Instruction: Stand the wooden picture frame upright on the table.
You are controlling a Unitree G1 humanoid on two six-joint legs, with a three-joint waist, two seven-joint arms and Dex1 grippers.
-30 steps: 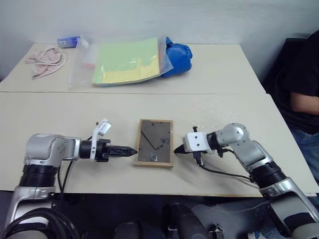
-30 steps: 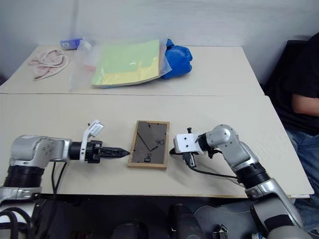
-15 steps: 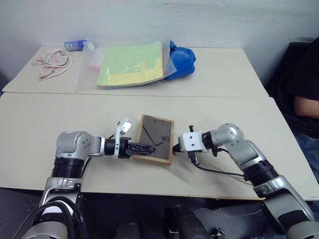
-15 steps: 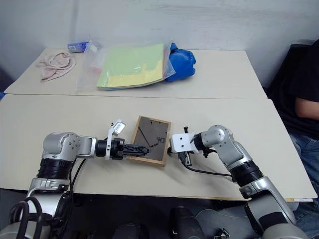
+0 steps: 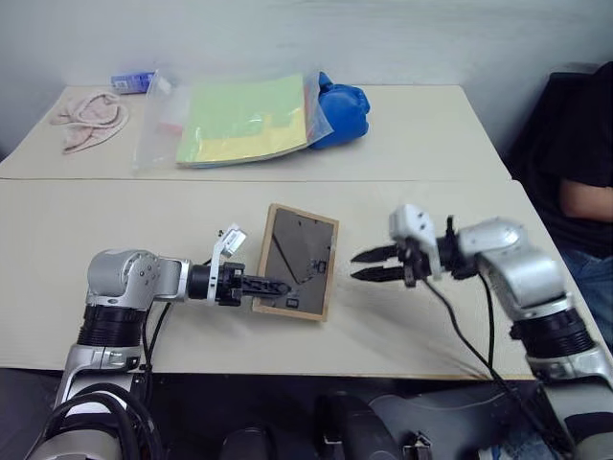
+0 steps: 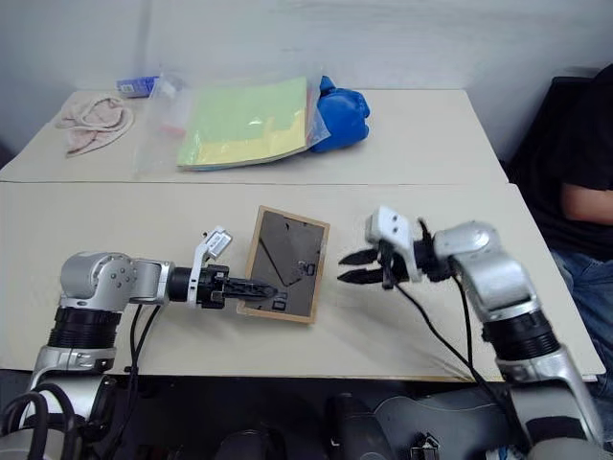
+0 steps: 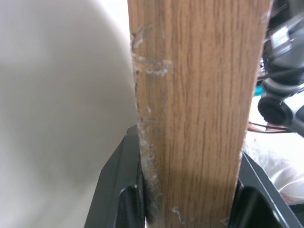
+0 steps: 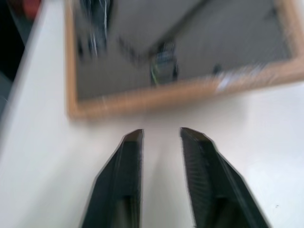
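Place: looking like an office or lab test room, not a home.
Furniture: two plain cream tables standing edge to edge, the near tabletop point(image 5: 115, 220) meeting the far tabletop point(image 5: 421, 134) along a straight seam.
Walls: a bare pale wall point(image 5: 287, 38) running behind the tables, carrying no decoration.
Supplies: a clear plastic sleeve of green and yellow paper point(image 5: 244, 117) lying on the far tabletop, with a blue bundle point(image 5: 340, 110), a pinkish cloth point(image 5: 88, 115) and a small blue packet point(image 5: 131, 80) lying around it.
People: a person in dark clothes point(image 5: 579, 182) sitting at the right edge.
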